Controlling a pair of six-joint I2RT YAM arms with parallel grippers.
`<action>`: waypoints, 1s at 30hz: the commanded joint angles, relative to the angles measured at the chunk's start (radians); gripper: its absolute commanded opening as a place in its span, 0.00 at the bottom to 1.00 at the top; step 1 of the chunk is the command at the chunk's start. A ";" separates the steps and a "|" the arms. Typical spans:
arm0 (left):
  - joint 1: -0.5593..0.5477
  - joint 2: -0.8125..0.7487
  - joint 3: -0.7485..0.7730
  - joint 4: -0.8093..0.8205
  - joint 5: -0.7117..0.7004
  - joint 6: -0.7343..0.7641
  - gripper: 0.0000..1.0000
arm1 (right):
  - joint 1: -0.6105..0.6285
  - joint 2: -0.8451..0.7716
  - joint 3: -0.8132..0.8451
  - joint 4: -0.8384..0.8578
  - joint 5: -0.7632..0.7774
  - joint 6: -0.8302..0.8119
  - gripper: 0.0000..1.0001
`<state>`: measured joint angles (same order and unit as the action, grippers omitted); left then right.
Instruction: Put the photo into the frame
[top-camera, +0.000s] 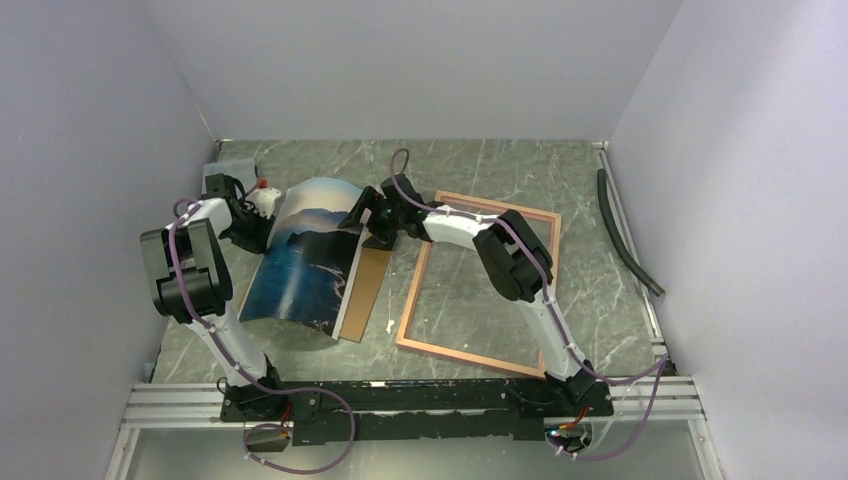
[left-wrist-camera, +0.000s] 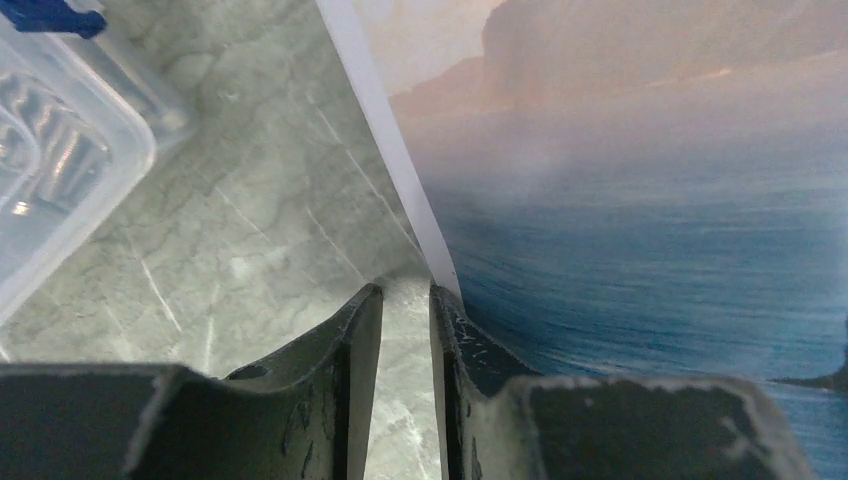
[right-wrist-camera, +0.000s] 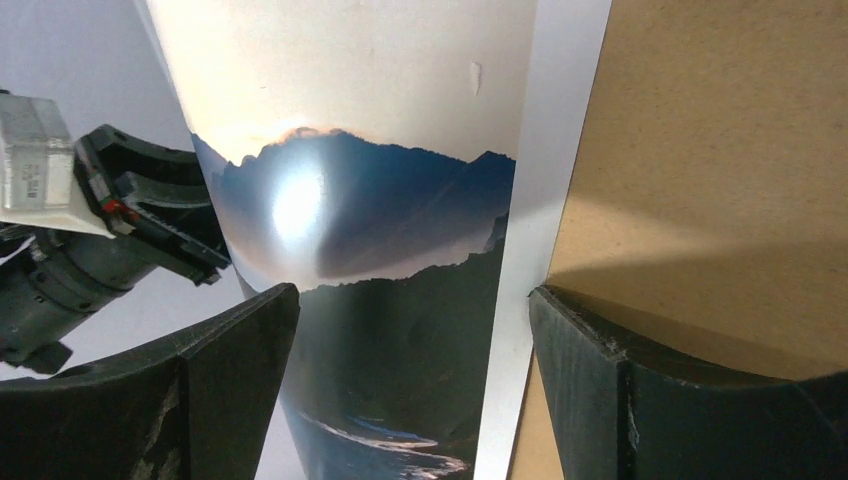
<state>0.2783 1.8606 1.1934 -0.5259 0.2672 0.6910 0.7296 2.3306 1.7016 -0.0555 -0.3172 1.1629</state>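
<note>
From above, we saw the photo (top-camera: 300, 265) lying on a brown board (top-camera: 372, 280) on the table (top-camera: 450, 165), just left of the frame (top-camera: 470, 358). The photo's far end curled up. The left gripper (top-camera: 268, 212) was at its left edge and the right gripper (top-camera: 358, 215) at its right edge.

From the left wrist, the left gripper (left-wrist-camera: 405, 290) was narrow, with only table showing in the thin gap. The photo's white edge reached one fingertip. We could not tell if it was pinched.

From the right wrist, the right gripper (right-wrist-camera: 412, 300) stood wide, with the photo's white edge in the gap.
</note>
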 joint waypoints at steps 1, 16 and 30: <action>-0.055 -0.005 -0.049 -0.224 0.171 -0.050 0.31 | 0.025 0.070 -0.107 0.050 -0.040 0.075 0.91; -0.065 -0.078 -0.052 -0.320 0.269 -0.064 0.30 | 0.036 0.122 -0.179 0.502 -0.156 0.327 1.00; -0.040 -0.089 -0.057 -0.289 0.245 -0.075 0.28 | 0.044 0.072 -0.344 1.072 -0.223 0.552 1.00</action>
<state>0.2230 1.8050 1.1439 -0.7952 0.4786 0.6338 0.7609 2.4115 1.4158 0.8368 -0.4976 1.6043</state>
